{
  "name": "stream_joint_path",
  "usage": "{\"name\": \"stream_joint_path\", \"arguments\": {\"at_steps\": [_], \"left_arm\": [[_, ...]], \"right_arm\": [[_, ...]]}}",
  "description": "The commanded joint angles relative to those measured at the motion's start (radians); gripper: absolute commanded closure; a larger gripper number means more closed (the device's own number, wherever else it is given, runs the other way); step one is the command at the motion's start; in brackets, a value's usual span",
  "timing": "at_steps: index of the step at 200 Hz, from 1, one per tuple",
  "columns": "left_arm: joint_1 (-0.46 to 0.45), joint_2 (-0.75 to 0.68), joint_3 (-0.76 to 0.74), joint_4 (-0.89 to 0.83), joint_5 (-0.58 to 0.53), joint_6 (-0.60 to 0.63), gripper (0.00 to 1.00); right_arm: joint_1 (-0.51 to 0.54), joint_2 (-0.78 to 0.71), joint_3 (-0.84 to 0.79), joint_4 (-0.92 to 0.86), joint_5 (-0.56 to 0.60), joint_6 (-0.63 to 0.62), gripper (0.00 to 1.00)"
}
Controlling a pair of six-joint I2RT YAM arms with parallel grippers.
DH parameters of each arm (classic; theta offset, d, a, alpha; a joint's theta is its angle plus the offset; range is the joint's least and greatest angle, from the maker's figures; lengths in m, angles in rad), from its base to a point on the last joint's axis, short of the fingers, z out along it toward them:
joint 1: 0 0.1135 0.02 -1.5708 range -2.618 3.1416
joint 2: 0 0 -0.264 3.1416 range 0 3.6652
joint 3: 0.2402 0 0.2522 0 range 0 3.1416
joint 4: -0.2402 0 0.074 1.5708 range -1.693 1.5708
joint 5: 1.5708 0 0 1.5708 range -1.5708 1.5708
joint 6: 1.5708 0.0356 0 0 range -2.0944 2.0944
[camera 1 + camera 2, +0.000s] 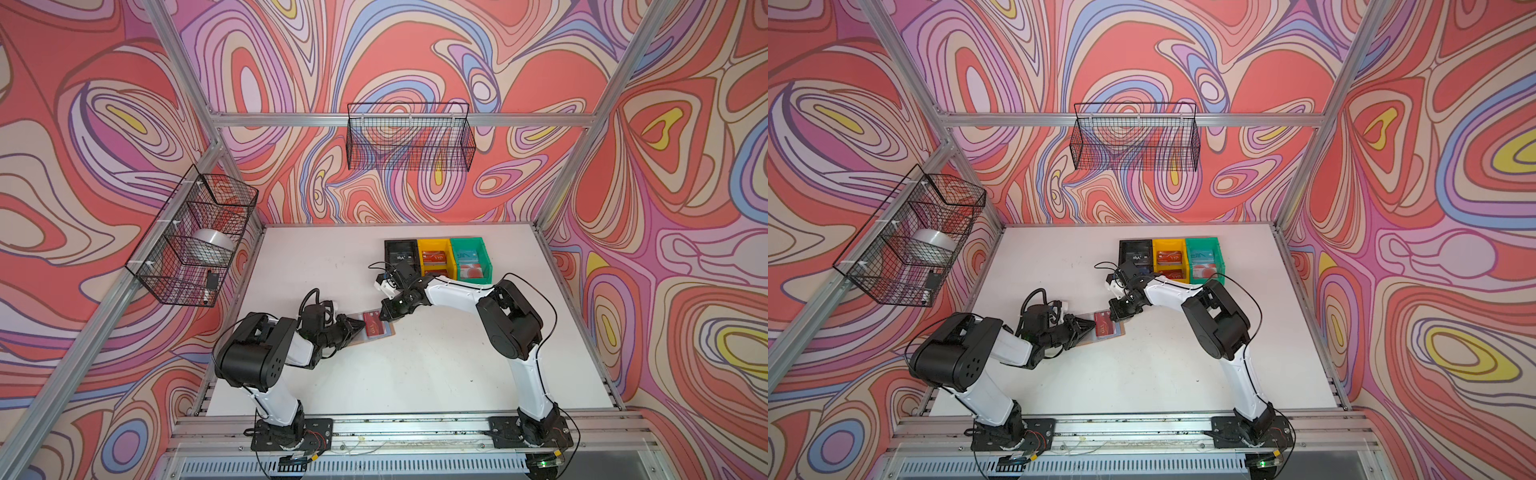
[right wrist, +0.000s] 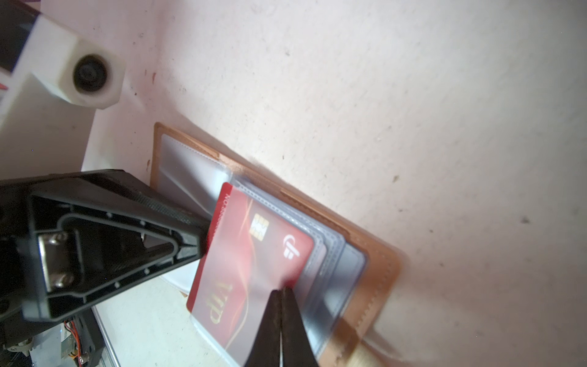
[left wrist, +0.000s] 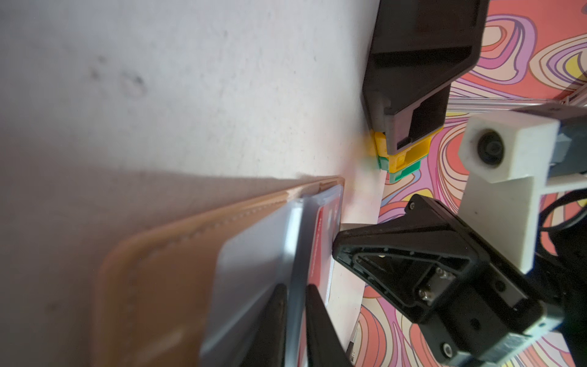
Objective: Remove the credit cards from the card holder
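Right wrist view first: only the fingertips of the right end effector (image 2: 281, 290) show, the rest chopped by the frame edge. They're pressed together at the rim of the red VIP credit card (image 2: 251, 257), and whether the card is nipped between them, can't tell. The card holder (image 2: 378, 273) smears into blur at one corner. Left wrist view: the holder runs off the frame, the card is just a red sliver past a clear sleeve (image 3: 251, 270), and the left end effector (image 3: 295, 289) is cropped to two fingers. Yellow bin (image 3: 409, 152) and green bin (image 3: 401, 174) hide mostly behind the black bin (image 3: 413, 47). In both top views the cards in those bins (image 1: 434, 258) are too small to read.
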Motion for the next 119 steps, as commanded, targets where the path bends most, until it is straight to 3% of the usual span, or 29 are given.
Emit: {"name": "stream_joint_path", "arguments": {"at_steps": [1,119], "left_arm": [[0.004,0.025,-0.006,0.024,0.004,-0.012,0.83],[-0.015,0.061,0.018,0.030,0.004,-0.015,0.83]], "right_arm": [[0.006,0.027,-0.027,-0.023,0.008,-0.003,0.94],[0.006,0.043,-0.023,-0.023,-0.002,-0.004,0.94]]}}
